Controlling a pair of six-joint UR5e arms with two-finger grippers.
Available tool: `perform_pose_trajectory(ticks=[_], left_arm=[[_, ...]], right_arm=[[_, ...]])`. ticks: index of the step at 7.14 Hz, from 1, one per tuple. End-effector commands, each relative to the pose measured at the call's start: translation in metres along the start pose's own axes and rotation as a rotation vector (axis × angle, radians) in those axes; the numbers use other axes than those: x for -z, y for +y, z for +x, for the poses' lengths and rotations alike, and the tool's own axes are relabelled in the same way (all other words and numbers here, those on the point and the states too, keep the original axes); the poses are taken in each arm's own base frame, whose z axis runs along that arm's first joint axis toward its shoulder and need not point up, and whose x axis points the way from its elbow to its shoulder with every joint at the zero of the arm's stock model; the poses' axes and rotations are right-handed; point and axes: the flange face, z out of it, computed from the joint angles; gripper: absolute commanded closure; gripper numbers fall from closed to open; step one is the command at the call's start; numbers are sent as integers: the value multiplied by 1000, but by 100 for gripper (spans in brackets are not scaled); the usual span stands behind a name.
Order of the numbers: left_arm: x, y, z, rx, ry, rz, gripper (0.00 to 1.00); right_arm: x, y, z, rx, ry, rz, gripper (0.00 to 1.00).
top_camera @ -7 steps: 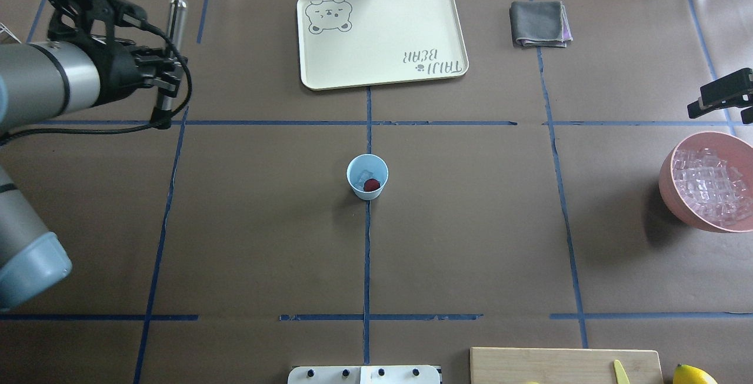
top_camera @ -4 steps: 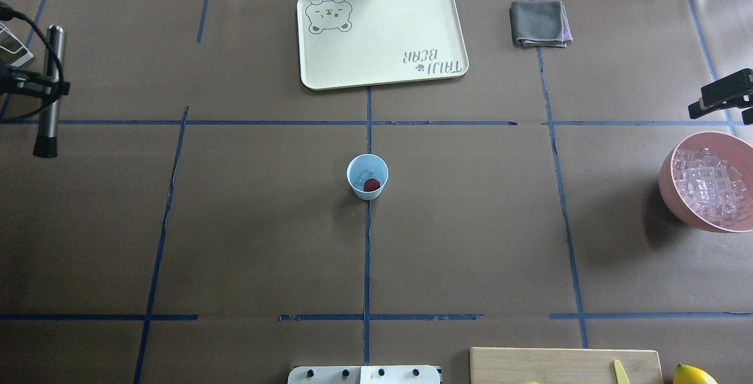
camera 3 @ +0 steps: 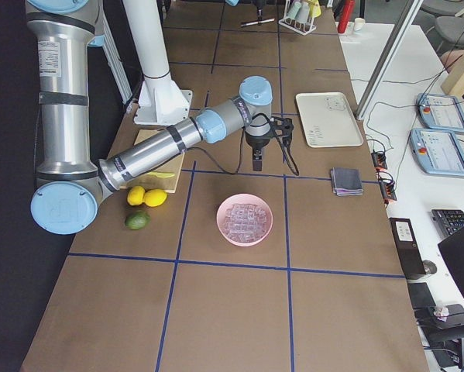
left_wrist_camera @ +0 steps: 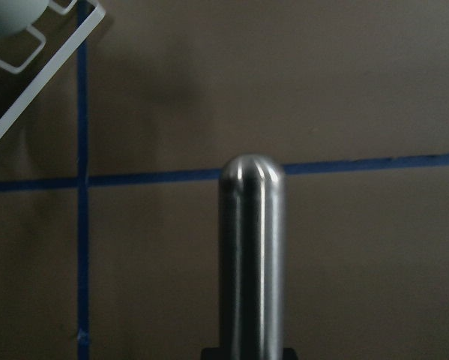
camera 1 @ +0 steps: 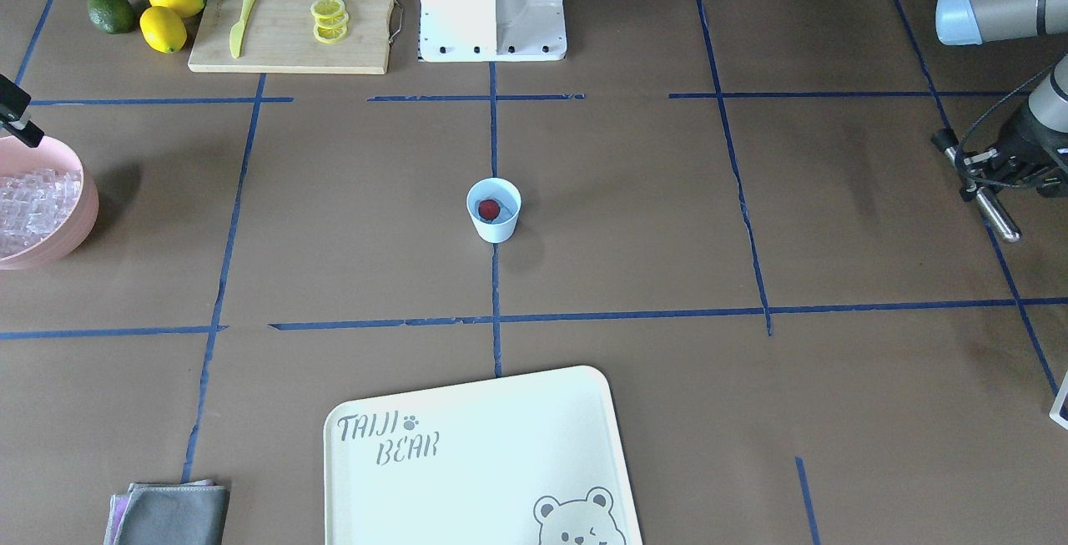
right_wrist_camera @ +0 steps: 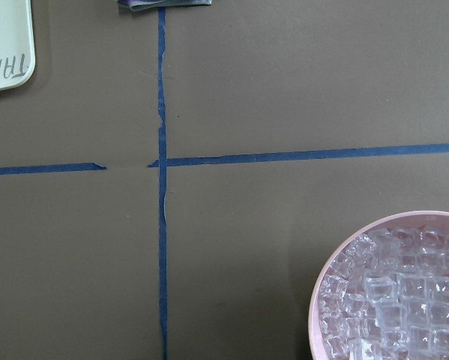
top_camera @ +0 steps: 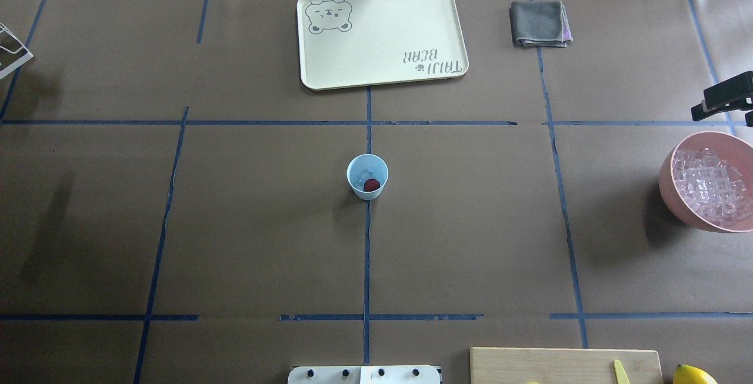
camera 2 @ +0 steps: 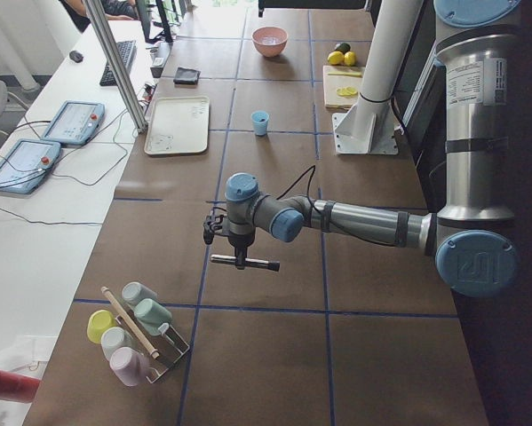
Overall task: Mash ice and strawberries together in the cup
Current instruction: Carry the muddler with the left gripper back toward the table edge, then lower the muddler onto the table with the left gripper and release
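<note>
Brown table [top_camera: 235,225]; left fingers [camera 1: 970,171] round steel pestle [camera 1: 999,217], unseen overhead; right fingers' [top_camera: 715,102] state unclear.

Pink bowl [top_camera: 666,187] and right gripper [top_camera: 725,102] clipped by overhead's right edge; jaws unreadable. Ice [top_camera: 364,176] in cup [top_camera: 367,195] too small to count. Metal rod [left_wrist_camera: 252,255] runs off left wrist view's bottom, fingers unseen.

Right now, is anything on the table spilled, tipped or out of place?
Nothing stands out. The cup stands upright mid-table with the strawberry and ice inside, no cubes lie outside the pink bowl, and the left gripper holds the metal pestle well away from the cup.
</note>
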Motion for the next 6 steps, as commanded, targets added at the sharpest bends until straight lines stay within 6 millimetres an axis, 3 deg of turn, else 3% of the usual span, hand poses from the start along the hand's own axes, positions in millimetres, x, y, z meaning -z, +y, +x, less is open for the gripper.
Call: perform_pose_trajectory(ticks=[1, 2, 3, 6], left_arm=[[-25, -8, -15, -3, -47, -97, 100], [-45, -15, -23, 10, -59, -124, 100], [-48, -17, -18, -5, -65, -128, 100], [-58, -13, 13, -69, -66, -145, 100]], right_arm=[[-1, 3, 3, -4, 4, -3, 0], [-1, 4, 4, -5, 5, -4, 0], [-2, 3, 4, -5, 5, -4, 1], [-1, 4, 3, -3, 3, -2, 0]])
